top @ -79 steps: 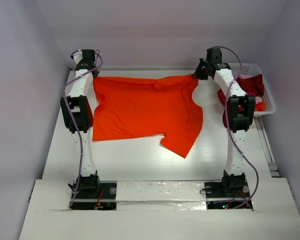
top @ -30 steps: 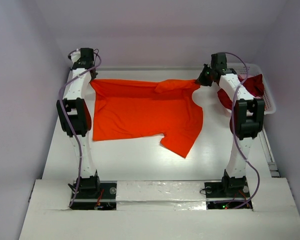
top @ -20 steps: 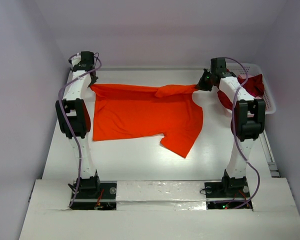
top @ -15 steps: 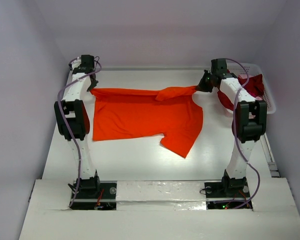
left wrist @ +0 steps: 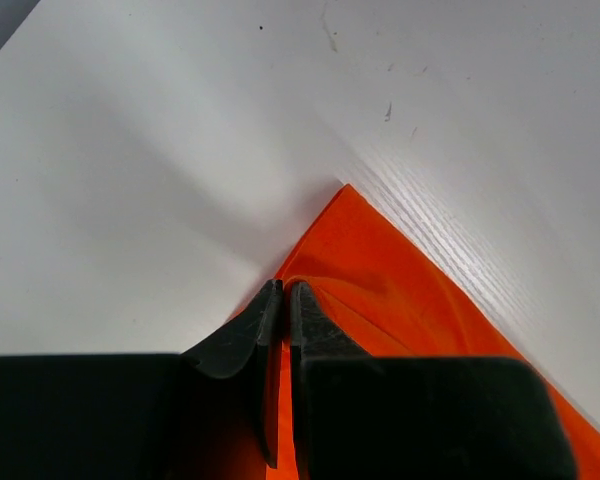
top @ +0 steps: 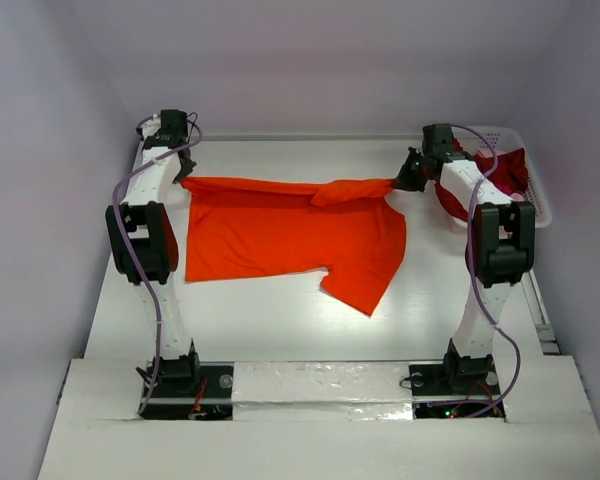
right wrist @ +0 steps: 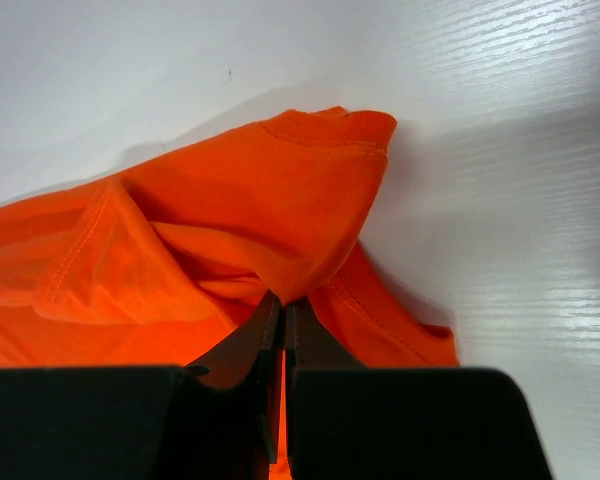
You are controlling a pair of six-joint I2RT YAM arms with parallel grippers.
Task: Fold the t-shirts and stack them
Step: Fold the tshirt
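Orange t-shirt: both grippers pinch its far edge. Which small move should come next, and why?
Probably carry both corners toward the near hem. The left gripper and right gripper are shut on the far edge of the orange t-shirt, while the rest lies flat on the table, so this would fold it in half.

The plain bright orange cotton short-sleeved t-shirt (top: 290, 225) was one solid colour with no print, its stitched hems the same orange. The dark crimson red shirts (top: 509, 167) showed inside the white plastic lattice basket (top: 538, 205). The flat white worktop (top: 260, 320) carried a faint streaked grain and a few small dark specks. The left claw (left wrist: 283, 292) and right claw (right wrist: 281, 302) were matt black. The slim robot arms (top: 170, 300) were white with black joint blocks, with thin purple cables (top: 130, 176) along them. The surrounding walls (top: 40, 200) were pale lilac-grey
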